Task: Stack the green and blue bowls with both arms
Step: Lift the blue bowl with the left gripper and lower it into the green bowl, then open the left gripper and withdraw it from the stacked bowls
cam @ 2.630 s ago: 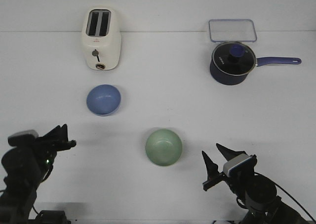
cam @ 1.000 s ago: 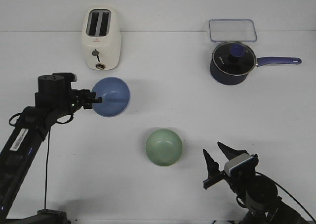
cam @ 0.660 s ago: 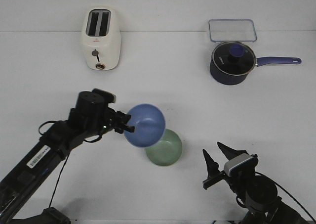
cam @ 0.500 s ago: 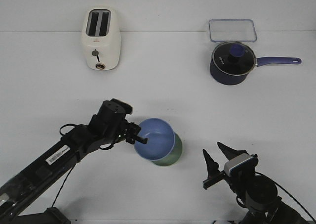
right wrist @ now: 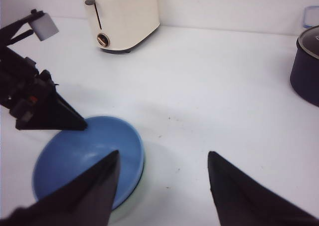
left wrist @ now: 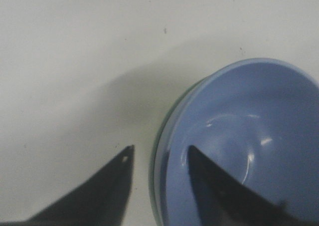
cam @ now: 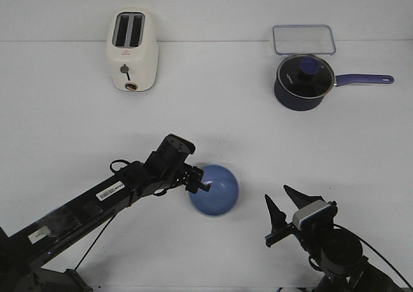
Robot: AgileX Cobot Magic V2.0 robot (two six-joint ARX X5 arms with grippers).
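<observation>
The blue bowl [cam: 215, 190] sits nested inside the green bowl, in the middle of the near table. Only a thin green edge [left wrist: 158, 151] shows under the blue rim in the left wrist view. My left gripper [cam: 205, 186] is at the bowls' left rim and is open. One finger is outside the rim and one is inside the blue bowl [left wrist: 249, 141], with a gap on each side. My right gripper [cam: 276, 196] is open and empty to the right of the bowls. In its wrist view it [right wrist: 164, 155] faces the blue bowl [right wrist: 89, 156].
A cream toaster [cam: 132, 50] stands at the back left. A dark navy saucepan [cam: 303, 82] with a lid and a long handle stands at the back right. A clear rectangular container [cam: 303, 39] lies behind it. My left arm stretches across the near left table.
My left arm carried the blue bowl from the back left to the green bowl and lowered it in. Its fingers now stand off the rim. The right arm has not moved.
</observation>
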